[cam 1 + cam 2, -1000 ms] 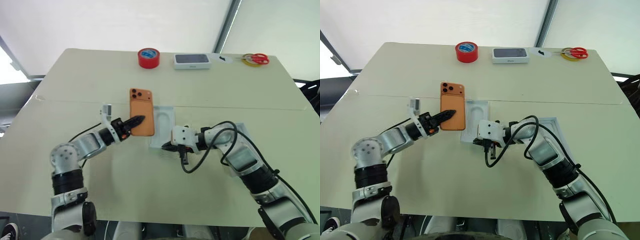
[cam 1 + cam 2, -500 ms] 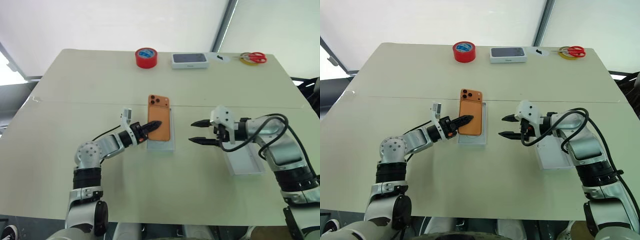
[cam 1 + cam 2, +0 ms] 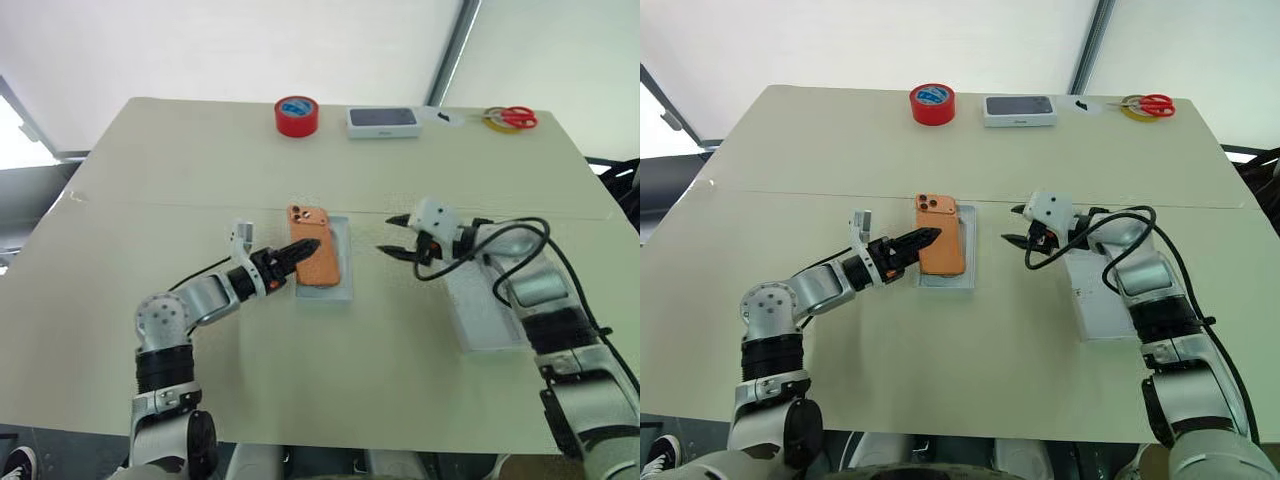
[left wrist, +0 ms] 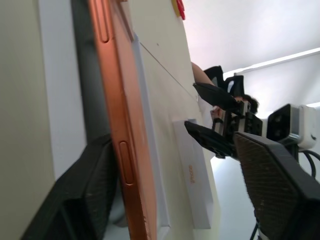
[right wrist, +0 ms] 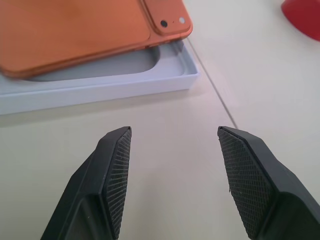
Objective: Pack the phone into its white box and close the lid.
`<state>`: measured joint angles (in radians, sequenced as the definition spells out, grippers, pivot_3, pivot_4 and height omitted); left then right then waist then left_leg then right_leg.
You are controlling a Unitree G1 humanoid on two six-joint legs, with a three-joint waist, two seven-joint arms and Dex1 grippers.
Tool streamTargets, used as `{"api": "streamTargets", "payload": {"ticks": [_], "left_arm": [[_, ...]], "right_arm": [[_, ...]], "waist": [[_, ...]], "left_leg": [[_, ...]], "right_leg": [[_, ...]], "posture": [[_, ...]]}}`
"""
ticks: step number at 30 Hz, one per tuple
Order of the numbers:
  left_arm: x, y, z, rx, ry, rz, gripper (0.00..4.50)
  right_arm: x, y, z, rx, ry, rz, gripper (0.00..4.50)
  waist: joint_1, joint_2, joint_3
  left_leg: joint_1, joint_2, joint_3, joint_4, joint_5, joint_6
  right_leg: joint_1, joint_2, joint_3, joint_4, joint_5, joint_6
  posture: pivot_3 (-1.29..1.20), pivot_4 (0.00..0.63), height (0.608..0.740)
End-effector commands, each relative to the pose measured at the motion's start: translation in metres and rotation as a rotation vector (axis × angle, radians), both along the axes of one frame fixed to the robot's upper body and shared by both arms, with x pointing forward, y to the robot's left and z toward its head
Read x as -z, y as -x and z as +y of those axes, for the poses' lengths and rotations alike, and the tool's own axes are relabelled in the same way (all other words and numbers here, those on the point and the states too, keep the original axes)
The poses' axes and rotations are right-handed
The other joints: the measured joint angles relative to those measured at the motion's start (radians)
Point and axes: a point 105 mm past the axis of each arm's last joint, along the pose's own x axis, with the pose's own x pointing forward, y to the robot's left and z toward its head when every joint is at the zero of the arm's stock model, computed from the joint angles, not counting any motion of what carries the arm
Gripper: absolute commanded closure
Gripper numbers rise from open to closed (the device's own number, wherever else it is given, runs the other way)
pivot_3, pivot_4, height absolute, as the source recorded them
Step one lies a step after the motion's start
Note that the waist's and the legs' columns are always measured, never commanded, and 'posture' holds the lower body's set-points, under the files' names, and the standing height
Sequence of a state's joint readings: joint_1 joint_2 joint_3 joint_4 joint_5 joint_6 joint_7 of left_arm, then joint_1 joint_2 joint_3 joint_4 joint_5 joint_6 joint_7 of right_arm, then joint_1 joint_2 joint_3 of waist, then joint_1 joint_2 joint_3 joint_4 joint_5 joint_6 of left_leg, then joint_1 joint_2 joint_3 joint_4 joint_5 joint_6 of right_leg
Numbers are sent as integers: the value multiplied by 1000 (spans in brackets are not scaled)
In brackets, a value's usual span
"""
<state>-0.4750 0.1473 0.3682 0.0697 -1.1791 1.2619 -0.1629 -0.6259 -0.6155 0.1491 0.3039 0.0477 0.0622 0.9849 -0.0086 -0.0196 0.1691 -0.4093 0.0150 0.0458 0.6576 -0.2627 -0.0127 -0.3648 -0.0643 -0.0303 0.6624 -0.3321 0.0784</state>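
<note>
We're looking edge-on at the phone [image 4: 116,120], tilted over the white box [image 4: 60,80], with our left gripper's 2 fingers [image 4: 85,195] spread either side of it; the right gripper [image 4: 212,117] sits beyond, open.

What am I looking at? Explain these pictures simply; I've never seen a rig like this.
This is a humanoid robot with two arms, each ending in a two-fingered black gripper. The two wide pictures come from cameras in its head, looking down over a table. The two close-ups come from cameras on its wrists, looking along the fingers.

On the table, an orange phone lies askew on a shallow white box, not seated flat. The left gripper is at the phone's edge, fingers open. The right gripper hovers open beside the box, holding nothing. The lid lies under the right arm. At the far edge are a red tape roll, another box and scissors.
</note>
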Motion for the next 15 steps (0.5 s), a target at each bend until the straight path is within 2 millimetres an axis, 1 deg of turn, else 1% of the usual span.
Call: {"api": "streamTargets", "payload": {"ticks": [1, 3, 6, 10, 13, 15], "left_arm": [[-24, -1, 2, 16, -35, -83, 779], [-29, 2, 4, 38, -53, -94, 779], [-28, 9, 6, 63, -105, -107, 779], [-11, 8, 22, 13, -237, -100, 779], [-16, 7, 28, -13, -244, -146, 779], [-22, 1, 33, -62, -237, -196, 779]], "right_arm": [[-7, 0, 5, -21, -3, -46, 1598], [-5, 0, 5, -19, -5, -49, 1598], [-2, -1, 6, -18, 4, -55, 1598], [-5, -4, 10, -17, -4, -74, 1598], [-5, -5, 10, -17, -4, -75, 1598], [-3, -4, 10, -14, -3, -70, 1598]], "waist": [[-2, 0, 0], [-2, 0, 0], [-4, 0, 0], [-4, 0, 0], [-2, 0, 0], [-1, 0, 0]], "left_leg": [[0, 0, 0, 0, 0, 0], [0, 0, 0, 0, 0, 0], [0, 0, 0, 0, 0, 0], [0, 0, 0, 0, 0, 0], [0, 0, 0, 0, 0, 0], [0, 0, 0, 0, 0, 0]], "right_leg": [[0, 0, 0, 0, 0, 0], [0, 0, 0, 0, 0, 0], [0, 0, 0, 0, 0, 0], [0, 0, 0, 0, 0, 0], [-1, 0, 0, 0, 0, 0], [0, 0, 0, 0, 0, 0]], "posture": [[0, 150, 740], [0, 150, 740], [0, 150, 740], [0, 150, 740], [0, 150, 740], [0, 150, 740]]}}
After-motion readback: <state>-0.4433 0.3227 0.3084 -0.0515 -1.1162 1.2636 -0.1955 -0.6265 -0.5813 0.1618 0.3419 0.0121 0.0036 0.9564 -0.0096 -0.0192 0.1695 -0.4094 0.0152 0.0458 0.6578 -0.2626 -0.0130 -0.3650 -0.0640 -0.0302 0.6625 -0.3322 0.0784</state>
